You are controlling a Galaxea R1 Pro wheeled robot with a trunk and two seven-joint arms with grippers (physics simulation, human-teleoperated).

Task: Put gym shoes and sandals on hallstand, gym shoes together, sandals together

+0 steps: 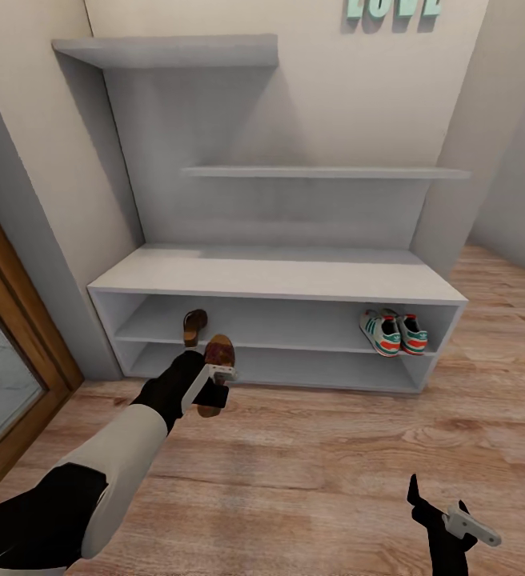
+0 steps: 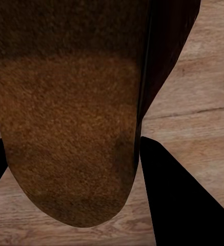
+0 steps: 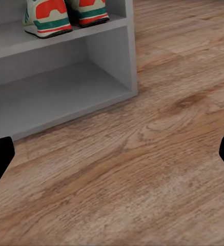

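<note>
Teal "LOVE" letters (image 1: pixel 392 10) sit on the wall above the hallstand (image 1: pixel 278 276), partly cut off at the top. Two gym shoes (image 1: pixel 393 332) stand side by side on its upper shelf at the right end, heels outward, cream with green stripes. Two sandals: one sandal (image 1: pixel 194 326) rests on the same shelf toward the left; the other sandal (image 1: pixel 216 374) is clamped in the left gripper (image 1: pixel 218 382), held above the corridor floor (image 1: pixel 334 456) just before the rack. The right gripper (image 1: pixel 446 512) hangs low over the planks, fingers spread apart. A wooden door frame (image 1: pixel 10 320) borders the left.
</note>
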